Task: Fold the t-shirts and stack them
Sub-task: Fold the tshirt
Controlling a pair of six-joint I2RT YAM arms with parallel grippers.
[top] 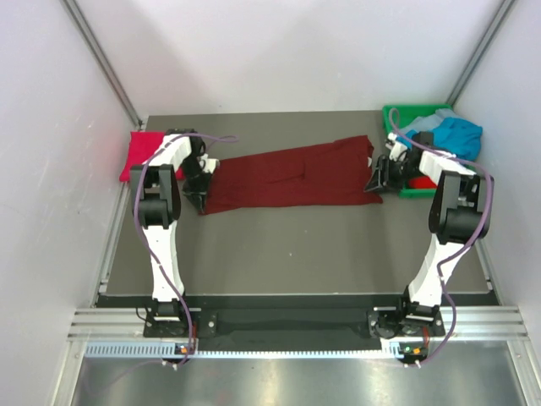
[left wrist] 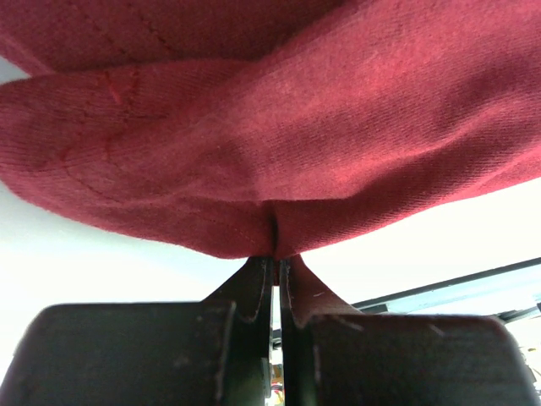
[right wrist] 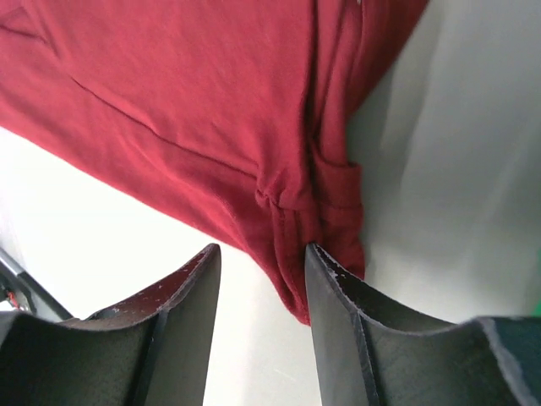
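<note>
A dark maroon t-shirt (top: 292, 175) lies stretched left to right across the back of the table. My left gripper (top: 199, 188) is shut on its left end; in the left wrist view the cloth (left wrist: 279, 144) bunches into the closed fingertips (left wrist: 264, 266). At the shirt's right end my right gripper (top: 378, 179) stands open, the bunched maroon corner (right wrist: 296, 211) lying loose by its right finger (right wrist: 334, 288). A bright crimson red t-shirt (top: 140, 154) lies folded at the back left. A teal-blue t-shirt (top: 452, 133) sits in the bin.
A green plastic bin (top: 396, 116) stands at the back right, just behind my right arm, with red cloth (top: 418, 182) also in it. White walls close in the table on three sides. Purple cables loop along both arms.
</note>
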